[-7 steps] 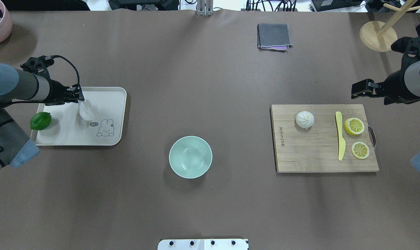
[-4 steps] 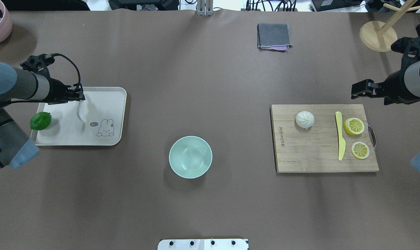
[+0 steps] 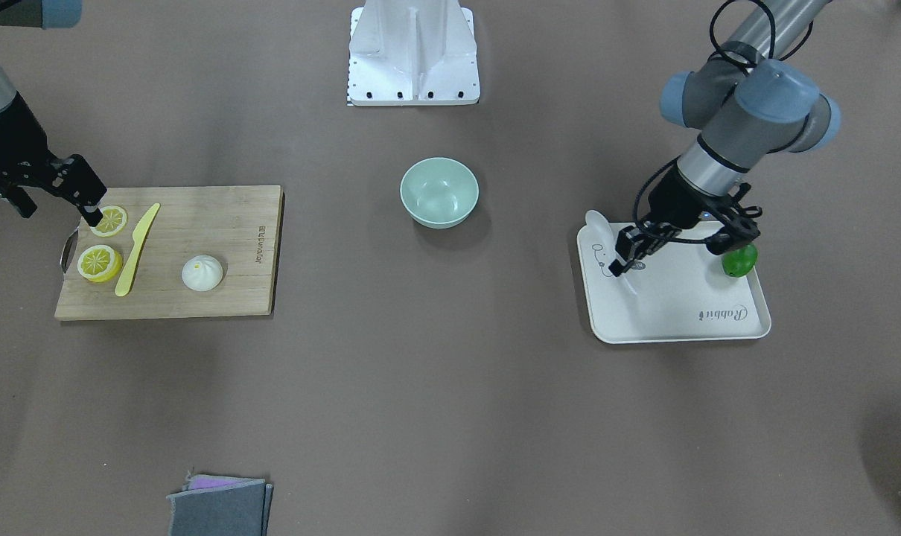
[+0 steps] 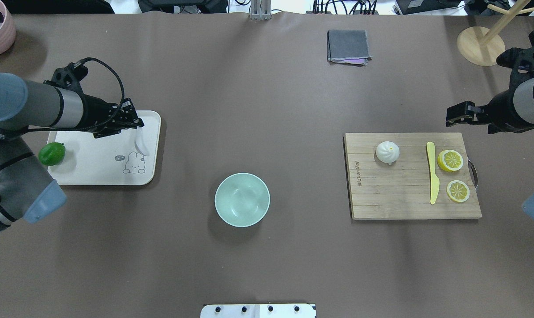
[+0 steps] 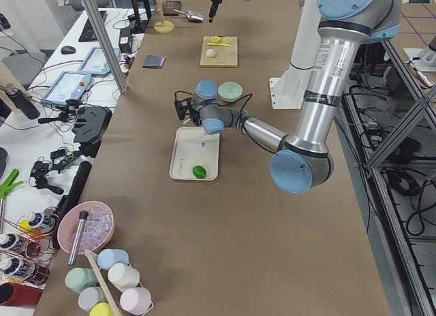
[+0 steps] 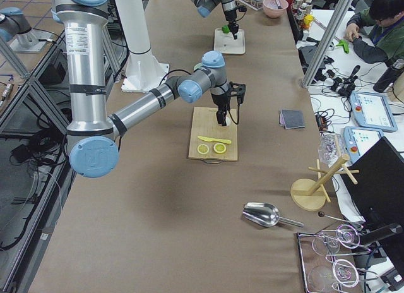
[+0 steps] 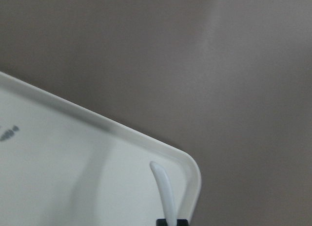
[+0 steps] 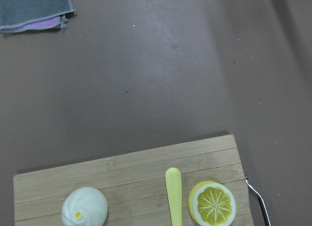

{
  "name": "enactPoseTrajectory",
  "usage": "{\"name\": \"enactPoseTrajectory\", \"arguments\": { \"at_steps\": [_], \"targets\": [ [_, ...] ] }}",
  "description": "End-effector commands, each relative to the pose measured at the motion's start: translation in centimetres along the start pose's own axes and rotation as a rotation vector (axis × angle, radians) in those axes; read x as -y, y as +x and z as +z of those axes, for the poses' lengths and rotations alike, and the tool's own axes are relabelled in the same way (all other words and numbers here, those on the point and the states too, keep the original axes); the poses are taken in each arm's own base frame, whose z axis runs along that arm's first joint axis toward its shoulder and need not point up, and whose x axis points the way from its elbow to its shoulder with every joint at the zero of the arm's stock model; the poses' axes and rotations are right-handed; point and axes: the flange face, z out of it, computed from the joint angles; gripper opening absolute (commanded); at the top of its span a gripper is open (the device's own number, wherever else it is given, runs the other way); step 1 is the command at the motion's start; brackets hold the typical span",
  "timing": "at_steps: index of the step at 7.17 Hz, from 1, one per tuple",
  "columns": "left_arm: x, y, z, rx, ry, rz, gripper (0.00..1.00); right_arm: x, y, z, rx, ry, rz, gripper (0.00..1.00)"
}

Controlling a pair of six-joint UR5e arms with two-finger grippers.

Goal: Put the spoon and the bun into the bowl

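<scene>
The left hand (image 4: 133, 124) is clenching the glossy white spoon (image 4: 141, 144) by its handle, the scoop hanging over the smooth cream tray (image 4: 90, 174). Its wrist view is showing only a slim sliver above the tray's rounded corner. The pleated bun (image 4: 387, 152) is sitting on the bamboo board (image 4: 395, 203), apart from the right hand (image 4: 453, 115), which is open and empty. The round mint bowl (image 4: 242, 199) is standing between.

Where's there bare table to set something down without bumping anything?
Widest bare stretch: between the mint bowl and the cutting board, plus the strip on the robot's side of both. Also open between bowl and folded cloth. Crowded: the tray, where the left gripper holds the spoon, and the board's end with lemon slices.
</scene>
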Motion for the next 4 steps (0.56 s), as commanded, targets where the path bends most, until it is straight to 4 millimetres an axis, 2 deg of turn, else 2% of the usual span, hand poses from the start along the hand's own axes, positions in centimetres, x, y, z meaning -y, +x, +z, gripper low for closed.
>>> {"name": "enactPoseTrajectory", "arguments": {
  "at_steps": [1,2,4],
  "targets": [
    [-9.8,5.2,2.9,-0.086,-0.030,-0.046,0.00,0.0,0.0,0.0,0.000,0.000,0.000,0.99],
    [-13.7,6.3,4.7,-0.095,-0.026,-0.028,0.00,0.0,0.0,0.0,0.000,0.000,0.000,0.99],
    [-18.4,7.9,6.1,-0.107,-0.038,-0.020,0.00,0.0,-0.1,-0.1,0.003,0.001,0.000,0.99]
  ]
}}
